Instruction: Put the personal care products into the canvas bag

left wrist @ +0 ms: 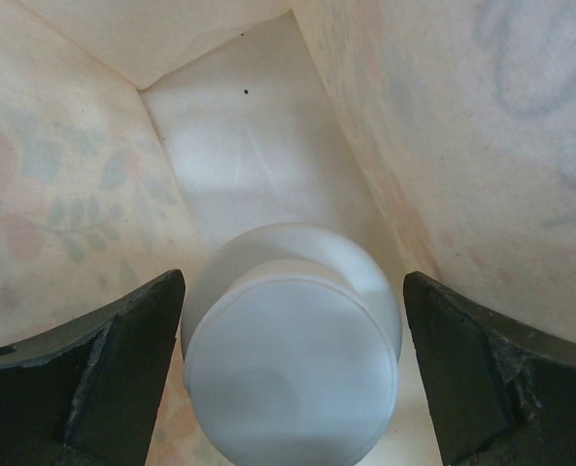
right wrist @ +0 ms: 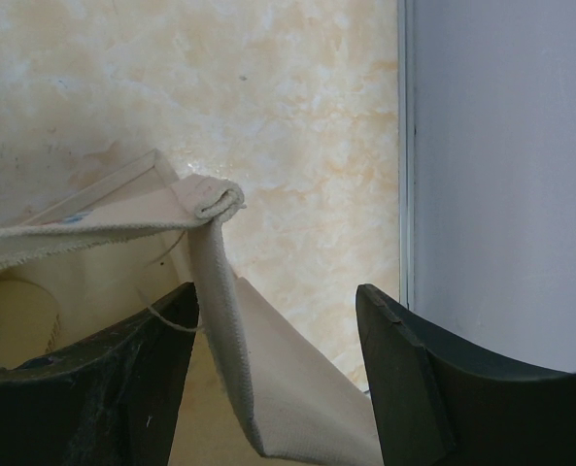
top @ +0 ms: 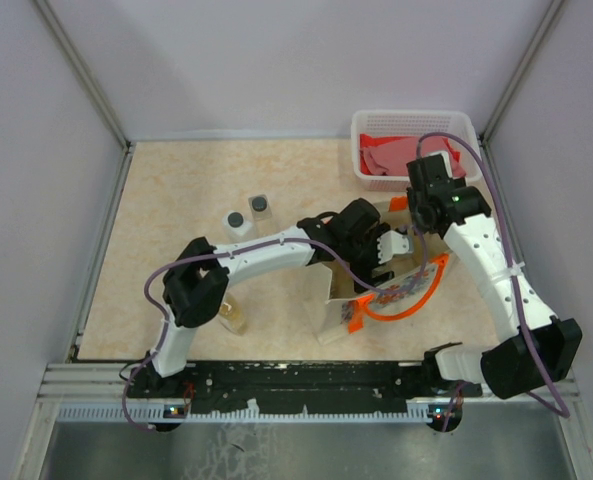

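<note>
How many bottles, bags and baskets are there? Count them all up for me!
Bottles: 4 (white bottle, clear bottle, amber bottle, cream bottle)
Canvas bag: 1
Basket: 1
Total: 6

The table [top: 176,200] is a beige marbled top filling the middle of the top view, boxed in by plain pale lilac walls [top: 276,60], with grey metal posts [top: 81,70] running into the upper corners. There's a ribbed aluminium rail [top: 86,382] along the bottom edge. Light's soft and even.
</note>
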Robot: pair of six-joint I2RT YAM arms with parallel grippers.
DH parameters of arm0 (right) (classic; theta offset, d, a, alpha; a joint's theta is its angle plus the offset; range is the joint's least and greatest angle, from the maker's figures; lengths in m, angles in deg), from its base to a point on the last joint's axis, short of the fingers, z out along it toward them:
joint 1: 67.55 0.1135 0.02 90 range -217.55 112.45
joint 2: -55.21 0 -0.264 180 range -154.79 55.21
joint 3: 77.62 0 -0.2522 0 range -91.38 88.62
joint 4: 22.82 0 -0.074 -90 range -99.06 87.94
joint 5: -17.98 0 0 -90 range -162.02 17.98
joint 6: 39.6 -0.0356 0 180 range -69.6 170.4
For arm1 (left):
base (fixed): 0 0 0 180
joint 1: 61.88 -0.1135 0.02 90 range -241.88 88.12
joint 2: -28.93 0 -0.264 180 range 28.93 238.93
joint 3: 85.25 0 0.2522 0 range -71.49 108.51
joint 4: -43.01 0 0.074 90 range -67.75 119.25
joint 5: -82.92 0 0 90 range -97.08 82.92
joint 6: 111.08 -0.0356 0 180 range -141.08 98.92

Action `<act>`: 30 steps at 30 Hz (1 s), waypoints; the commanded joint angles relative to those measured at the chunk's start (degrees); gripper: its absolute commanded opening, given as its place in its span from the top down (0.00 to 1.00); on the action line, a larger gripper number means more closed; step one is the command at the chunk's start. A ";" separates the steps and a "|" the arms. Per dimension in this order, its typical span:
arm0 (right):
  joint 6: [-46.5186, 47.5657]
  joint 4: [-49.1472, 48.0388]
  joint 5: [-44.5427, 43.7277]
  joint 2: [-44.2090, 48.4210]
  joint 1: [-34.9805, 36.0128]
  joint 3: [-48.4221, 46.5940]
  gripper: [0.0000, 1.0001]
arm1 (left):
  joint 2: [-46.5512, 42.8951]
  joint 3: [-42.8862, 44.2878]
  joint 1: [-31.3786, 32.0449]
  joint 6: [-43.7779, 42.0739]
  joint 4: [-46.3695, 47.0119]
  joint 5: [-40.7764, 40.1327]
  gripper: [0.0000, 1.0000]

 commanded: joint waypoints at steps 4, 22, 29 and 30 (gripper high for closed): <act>0.25 -2.46 1.56 -0.28 -1.14 -0.56 0.34 | -9.42 3.77 0.04 -0.14 -1.85 -0.04 0.00; 0.25 -1.49 1.16 -0.82 -1.75 -4.82 0.34 | -35.02 -3.58 -6.98 -2.26 2.91 -31.27 0.00; 0.32 -0.16 0.97 -1.35 -1.73 -6.62 0.33 | -32.79 -4.18 -24.41 9.17 -4.30 -30.54 0.00; 0.18 -0.22 1.03 -1.23 -1.73 -6.59 0.33 | -31.76 -3.58 -26.32 10.99 -5.57 -29.69 0.00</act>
